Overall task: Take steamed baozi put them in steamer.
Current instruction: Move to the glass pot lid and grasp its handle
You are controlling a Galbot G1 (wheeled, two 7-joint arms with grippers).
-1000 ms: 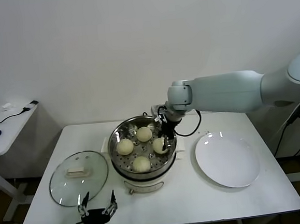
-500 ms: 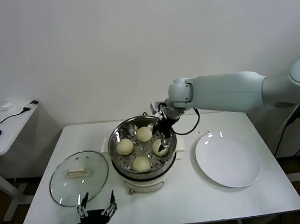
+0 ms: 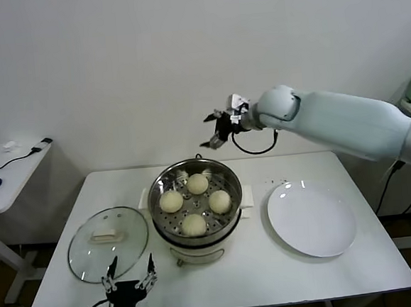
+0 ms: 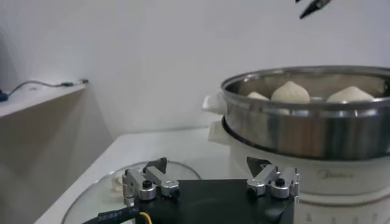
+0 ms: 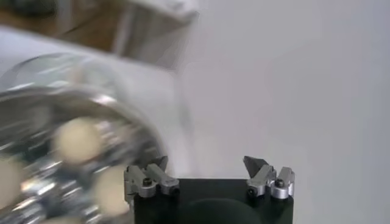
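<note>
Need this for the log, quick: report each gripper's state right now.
Left gripper: open, empty, low at the table's front edge.
Right gripper: open, empty, raised above the steamer.

blur, cut-offs and hidden bits

your right wrist view smears the steamer (image 5: 73, 152) and its baozi (image 5: 76, 139); the left wrist view crops the glass lid (image 4: 116, 189) and shows only bun tops (image 4: 291, 91) above the steamer's rim (image 4: 304, 109).
</note>
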